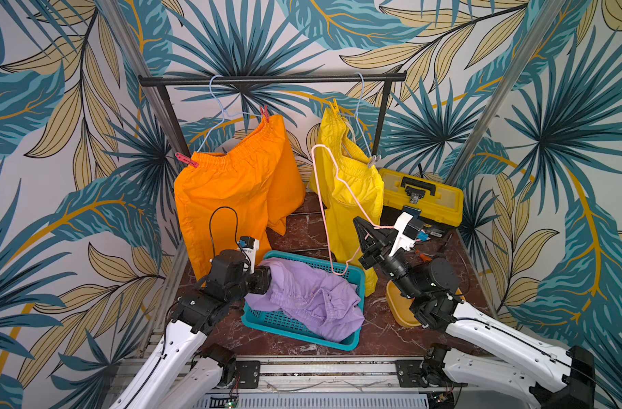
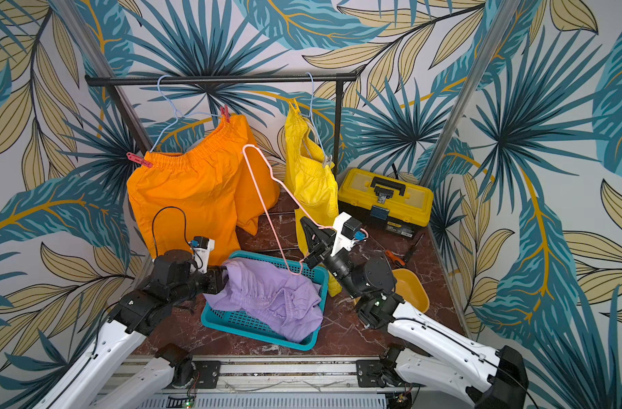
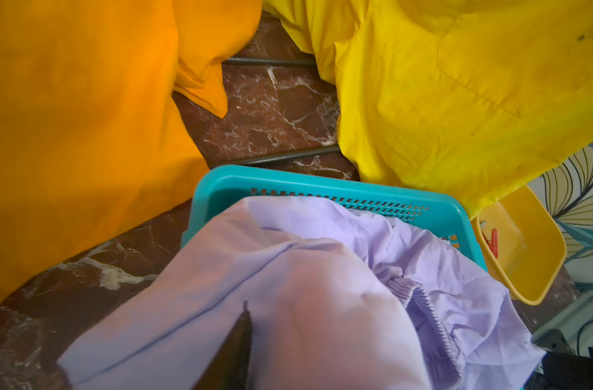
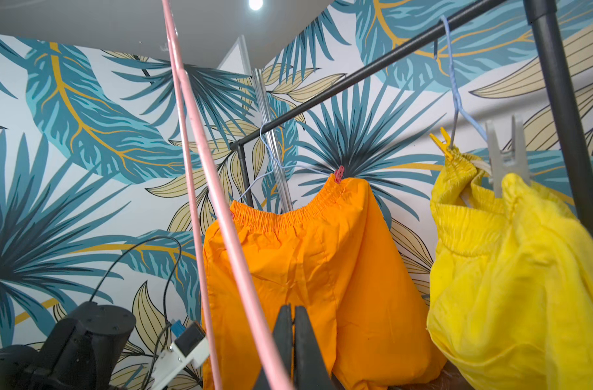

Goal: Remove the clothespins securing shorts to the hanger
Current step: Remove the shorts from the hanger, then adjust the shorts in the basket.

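Four clothespins (image 1: 186,160): pin orange shorts (image 1: 231,198) and yellow shorts (image 1: 352,184) to hangers (image 1: 217,106) on the rail (image 1: 267,79).
Lilac shorts (image 1: 302,294): freed, in the teal basket (image 1: 302,338), front of the desk (image 1: 380,329).
Your right gripper (image 1: 359,223): clamped on the bare pink hanger (image 4: 227,223), to hold it aside.
Your left gripper (image 1: 267,279): under lilac cloth; opening unclear.

Both top views look down from high at the near edge onto the desk (image 1: 302,226). The left wrist view sits close above the lilac shorts (image 3: 288,287); the right wrist view looks up at the rail (image 4: 356,81), which both top views share.
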